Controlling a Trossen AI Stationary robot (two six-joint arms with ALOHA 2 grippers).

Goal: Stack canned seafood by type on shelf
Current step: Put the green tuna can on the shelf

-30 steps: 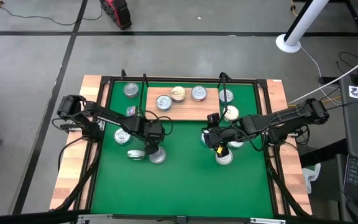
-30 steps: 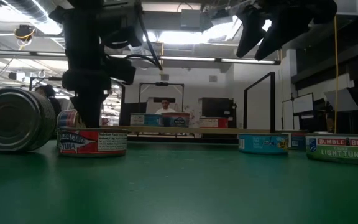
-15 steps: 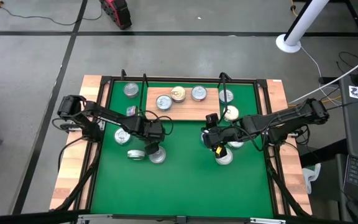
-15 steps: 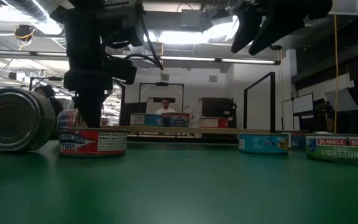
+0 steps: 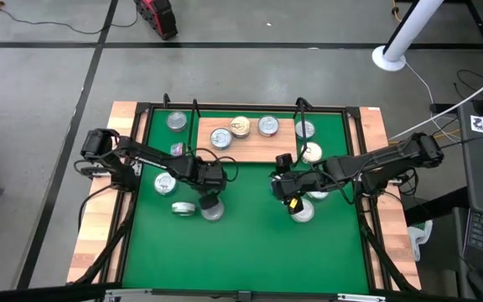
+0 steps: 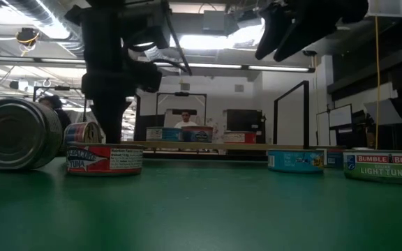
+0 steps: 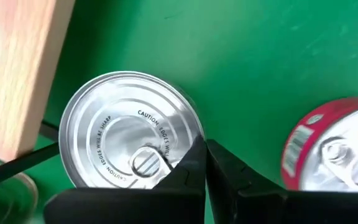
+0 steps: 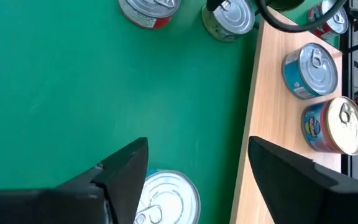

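Observation:
The shelf (image 5: 254, 149) lies at the far side of the green mat (image 5: 250, 243) with several tins of canned seafood on it, such as a silver-lidded one (image 5: 220, 138). My left gripper (image 5: 210, 199) is shut, and its tips (image 7: 201, 148) stand over the rim of a silver-lidded tin (image 7: 129, 140) beside the shelf's edge (image 7: 17, 68). A red-labelled tin (image 7: 334, 155) lies close by. My right gripper (image 8: 197, 174) is open and raised above the mat, over another silver-lidded tin (image 8: 166, 199) without touching it. My left gripper's shut fingers (image 7: 191, 163) point down at the silver lid's edge (image 7: 182, 134), close to the pull tab (image 7: 146, 162). I cannot tell whether they touch the tin.
Loose tins lie on the mat: a red-labelled one (image 6: 103, 158), one on its side (image 6: 12, 132), a blue one (image 6: 295, 160) and a green-labelled one (image 6: 382, 167). Black wire posts (image 5: 195, 126) stand at the shelf's sides. The mat's near half is free.
My left gripper has shut its fingers and shifted a little toward the table's right, staying low beside the red-labelled tin. My right gripper has drifted slightly toward the table's left, still open. No tin has moved.

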